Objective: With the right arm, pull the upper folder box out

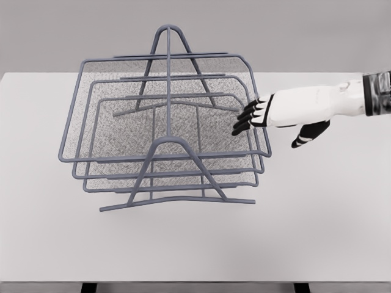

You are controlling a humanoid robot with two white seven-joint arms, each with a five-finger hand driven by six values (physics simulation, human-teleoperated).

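Note:
A grey-blue wire rack (168, 91) holds three stacked mesh trays on the white table. The upper tray (73, 110) is the widest and sits on top, its right rim running down to the front corner. My right hand (249, 118) comes in from the right edge, white with black fingertips. Its fingers (243, 124) are slightly curled and reach over the upper tray's right rim (259, 116), touching or just inside it. The thumb (305, 137) hangs below, outside the tray. No firm grasp shows. My left arm is out of view.
The white table (317, 220) spreads around the rack, with its front edge near the bottom of the picture. The rack's front foot bar (177, 202) lies on the table in front of the trays. A grey wall stands behind.

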